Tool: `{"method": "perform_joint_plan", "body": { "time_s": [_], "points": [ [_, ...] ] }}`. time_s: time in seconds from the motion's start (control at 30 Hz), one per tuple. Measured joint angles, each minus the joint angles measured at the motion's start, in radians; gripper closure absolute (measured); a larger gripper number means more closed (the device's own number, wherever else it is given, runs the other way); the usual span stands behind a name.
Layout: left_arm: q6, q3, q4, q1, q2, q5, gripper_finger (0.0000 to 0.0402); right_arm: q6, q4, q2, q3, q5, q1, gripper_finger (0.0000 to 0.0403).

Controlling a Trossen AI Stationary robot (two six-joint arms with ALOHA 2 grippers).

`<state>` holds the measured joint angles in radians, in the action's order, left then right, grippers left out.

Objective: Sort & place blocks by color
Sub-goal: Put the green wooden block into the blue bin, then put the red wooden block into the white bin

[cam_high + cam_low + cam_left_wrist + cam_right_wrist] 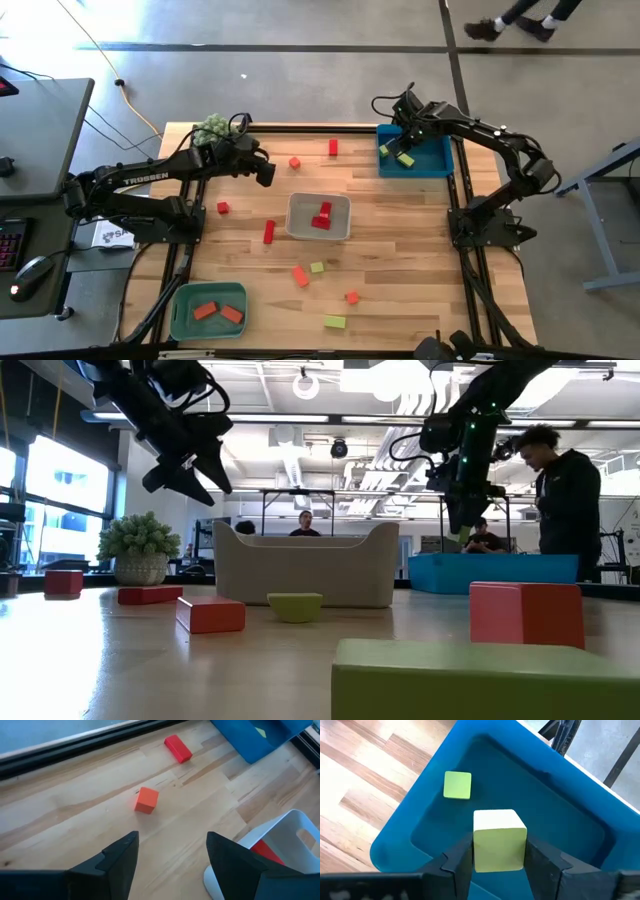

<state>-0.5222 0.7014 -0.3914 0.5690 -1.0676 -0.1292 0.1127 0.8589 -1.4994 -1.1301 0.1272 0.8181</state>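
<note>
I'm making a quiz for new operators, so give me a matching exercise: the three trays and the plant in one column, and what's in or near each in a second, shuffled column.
Things:
1. blue tray
2. white tray
3. green tray
4. plant

Descriptions:
A. holds two flat orange-red blocks
B. sits at the table's far edge by the left gripper
C. holds yellow-green blocks, with the right gripper above it
D. holds red blocks, at the table's middle

Pairs: 1-C, 2-D, 3-A, 4-B
</note>
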Motion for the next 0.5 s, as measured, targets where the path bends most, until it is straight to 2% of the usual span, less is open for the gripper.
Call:
{"method": "perform_joint_plan", "body": {
  "time_s": [0.23, 0.5],
  "points": [
    [-0.097, 0.0, -0.025, 0.0, 0.0, 0.006, 0.015, 0.002, -0.009, 0.0, 0.0, 0.003, 0.0, 0.0205],
    [-0.213, 0.0, -0.223, 0.0, 0.0, 0.028, 0.0153, 0.02, -0.008, 0.0, 0.0, -0.002, 0.0, 0.0197]
  ]
}}
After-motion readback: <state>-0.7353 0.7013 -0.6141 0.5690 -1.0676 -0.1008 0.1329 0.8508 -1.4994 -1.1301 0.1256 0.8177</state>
